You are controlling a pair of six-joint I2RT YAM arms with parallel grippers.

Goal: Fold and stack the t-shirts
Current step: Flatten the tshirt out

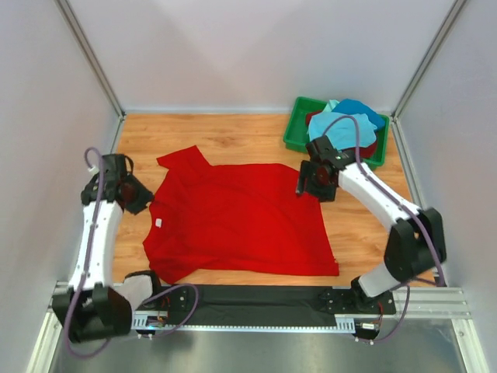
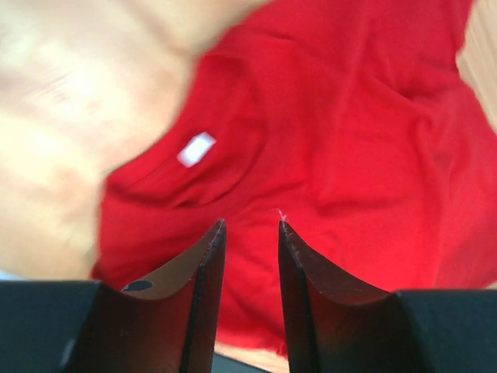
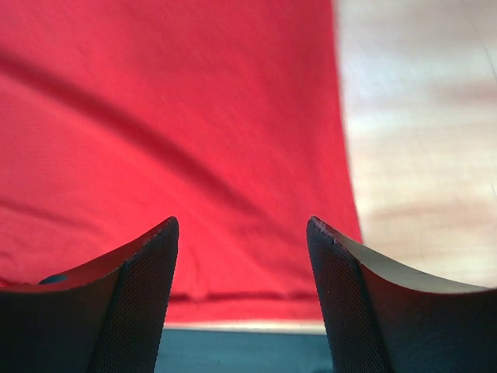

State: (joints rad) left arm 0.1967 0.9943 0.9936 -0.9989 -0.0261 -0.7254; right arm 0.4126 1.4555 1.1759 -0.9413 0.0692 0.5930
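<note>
Red t-shirt (image 1: 233, 221) spread flat on the wooden counter (image 1: 233, 132), collar leftward, near hem close to the black strip (image 1: 256, 295). Left fingers (image 2: 208, 280) parted at the collar, right fingers (image 3: 151, 272) parted wide over the far right corner; neither holds cloth. Bare wood lies behind. Green bin (image 1: 293, 134), far right, holds a turquoise shirt (image 1: 335, 128), a blue shirt (image 1: 361, 109) and a dark red shirt (image 1: 371, 148).

The red t-shirt (image 1: 241, 221) was soft, matt cloth, lightly creased. The table (image 1: 233, 132) looked like smooth wood-grain board with a dull sheen — the green bin (image 1: 293, 134) smooth plastic. The right gripper (image 3: 241, 222) had dark pads (image 3: 138, 311) — finely cross-hatched, matt.
</note>
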